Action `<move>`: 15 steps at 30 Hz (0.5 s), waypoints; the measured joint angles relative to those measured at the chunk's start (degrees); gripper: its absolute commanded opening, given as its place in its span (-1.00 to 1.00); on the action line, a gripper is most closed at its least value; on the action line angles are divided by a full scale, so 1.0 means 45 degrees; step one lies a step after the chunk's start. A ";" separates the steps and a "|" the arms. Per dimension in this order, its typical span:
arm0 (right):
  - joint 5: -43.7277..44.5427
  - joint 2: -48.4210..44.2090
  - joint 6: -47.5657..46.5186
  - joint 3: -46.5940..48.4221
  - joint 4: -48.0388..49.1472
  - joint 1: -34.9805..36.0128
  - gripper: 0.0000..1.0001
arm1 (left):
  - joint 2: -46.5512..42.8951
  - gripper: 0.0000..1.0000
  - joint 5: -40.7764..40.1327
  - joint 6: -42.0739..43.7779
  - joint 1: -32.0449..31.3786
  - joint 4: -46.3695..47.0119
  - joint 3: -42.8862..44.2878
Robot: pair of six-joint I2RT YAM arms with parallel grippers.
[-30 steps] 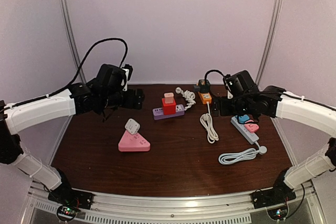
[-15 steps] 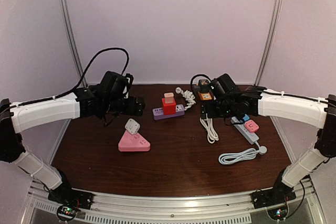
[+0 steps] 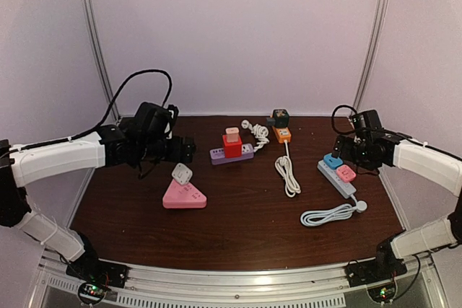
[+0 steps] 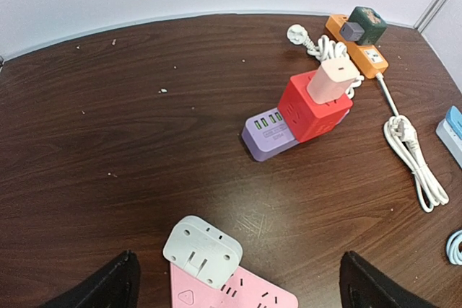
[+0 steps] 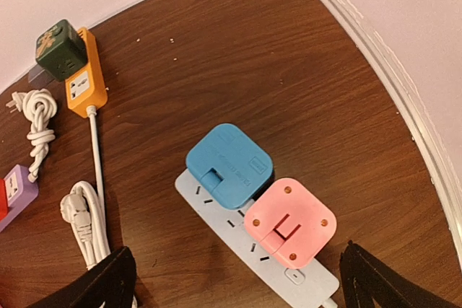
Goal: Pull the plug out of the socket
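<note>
- Counter (image 3: 238, 229): four power strips on it, and every plug looks seated. Nothing is pulled yet, so this is the approach stage only.
- Left fingers (image 4: 108, 290): spread wide and empty, hovering above the pink triangular strip (image 3: 184, 197) in the counter's left half.
- Right fingers (image 5: 108, 279): also wide and empty, above the grey-blue strip (image 5: 216, 207) near the right edge.
- Purple strip (image 4: 271, 133), mid-back: carries a red cube adapter (image 4: 310, 106) with a pale pink plug (image 4: 332, 81) on top.
- Orange strip (image 5: 85, 77), at the back edge: carries a dark green cube (image 5: 59, 50).
- Blue plug (image 5: 229, 165) and pink plug (image 5: 290, 223): side by side in the grey-blue strip.
- White plug (image 4: 202, 250): on the pink strip's back corner; can't confirm how deep it sits.
- Left to do: descend, close on a plug, pull it clear. The blue/pink pair looks likeliest for the right arm.
</note>
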 measured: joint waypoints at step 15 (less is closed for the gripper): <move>-0.5945 0.1311 0.0379 -0.2535 0.3973 -0.4857 1.00 | -0.0015 0.96 0.0005 -0.0282 0.0019 0.0107 0.0000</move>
